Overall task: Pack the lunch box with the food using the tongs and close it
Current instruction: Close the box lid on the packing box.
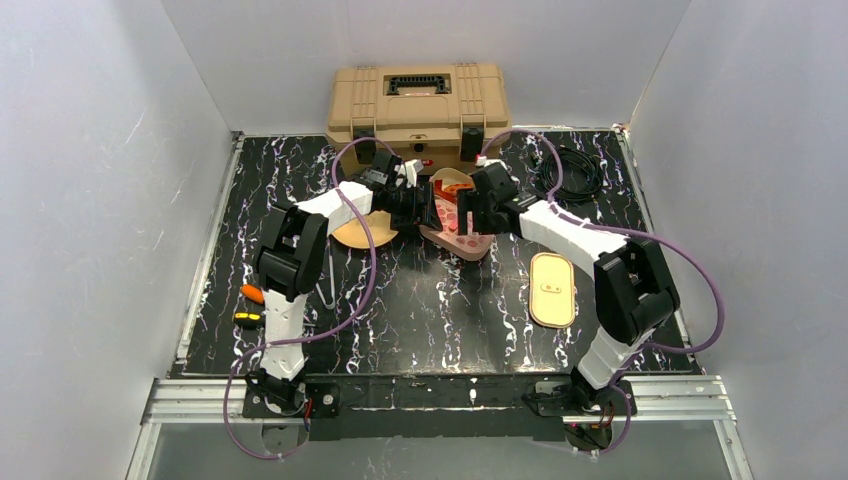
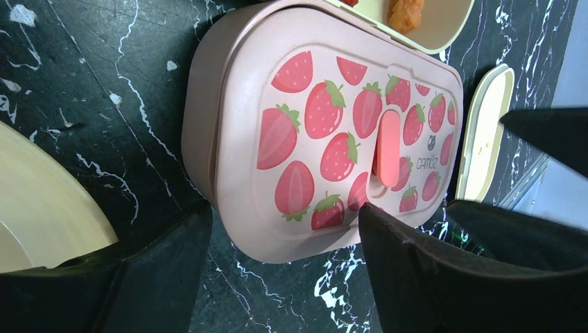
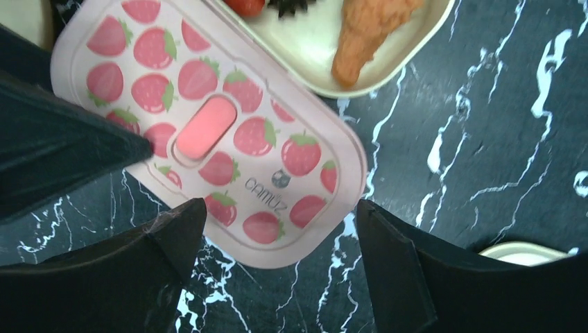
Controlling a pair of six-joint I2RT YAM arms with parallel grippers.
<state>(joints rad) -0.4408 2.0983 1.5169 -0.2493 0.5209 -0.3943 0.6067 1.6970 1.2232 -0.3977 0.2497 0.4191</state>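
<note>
The pink lunch box [image 1: 468, 240] sits around the middle of the black marbled desk [image 1: 430, 310], at 12 o'clock from the arm bases, with both arms reaching in over it. Its strawberry-printed lid [image 3: 277, 132] lies on the box, a plain pink tab [image 3: 204, 126] at the lid's centre. The left end effector [image 2: 284, 211] is spread apart, one rounded end of the box lying between its dark fingers [image 2: 430, 270]; whether they touch the box cannot be told. The right end effector [image 3: 279, 208] is likewise spread wide, its fingers [image 3: 139, 277] straddling the other end of the lid. From the right wrist, a finger of the left arm shows at 9 o'clock, its tip close to the pink tab. Touching the box at its 12 o'clock is a cream tray [image 3: 416, 48] holding food: an orange-red chunk [image 3: 367, 35], a red piece [image 3: 243, 5] and a dark piece [image 3: 291, 5], the last two cut off by the frame edge. A round tan plate [image 1: 355, 232] lies at 9 o'clock of the box, partly under the left arm. An oval cream lid [image 1: 552, 289] rests apart at 4 o'clock. A tan toolbox [image 1: 418, 105] stands at 12 o'clock at the back, and a coil of black cable [image 1: 570, 175] lies at 2 o'clock. At 8 o'clock, near the desk's left edge, lie a small orange piece [image 1: 252, 293] and a small dark and yellow thing [image 1: 245, 318].
</note>
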